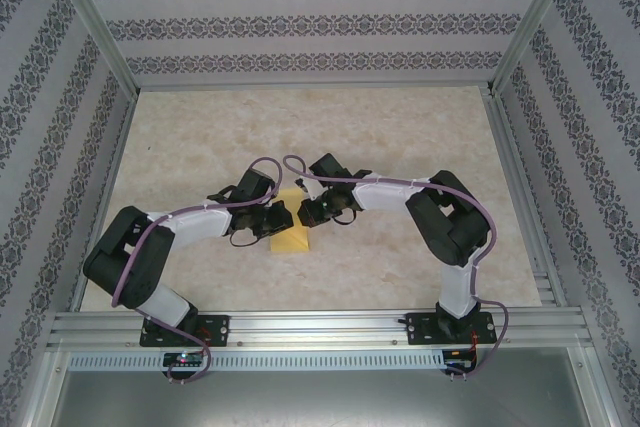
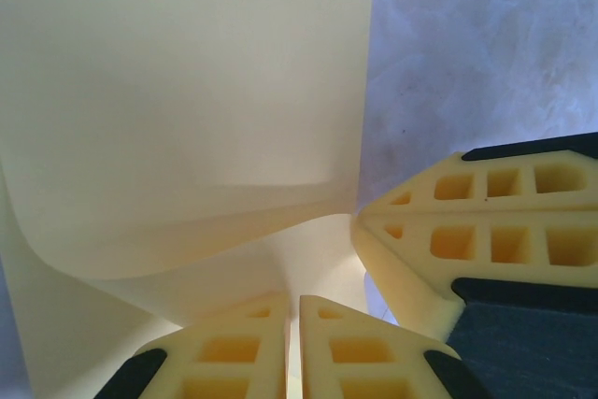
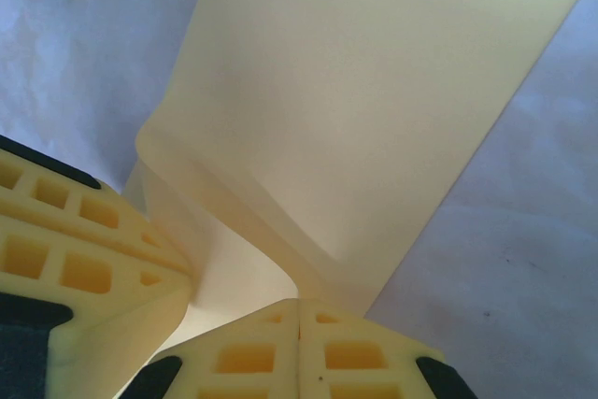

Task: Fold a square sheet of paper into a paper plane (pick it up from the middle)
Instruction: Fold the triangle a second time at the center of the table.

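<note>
The square sheet of paper is plain yellow and lies bent over itself at the middle of the table. Its upper layer curls in a soft fold, seen close in the left wrist view and the right wrist view. My left gripper is slightly open at the near edge of the paper, a thin strip of it showing between the pads. My right gripper is shut on the same edge right beside it. Each wrist view catches the other gripper's fingers almost touching its own.
The beige mottled tabletop is bounded by aluminium rails and patterned walls. Both arms bend inward from their bases at the near rail. Bare table lies behind and to both sides of the paper.
</note>
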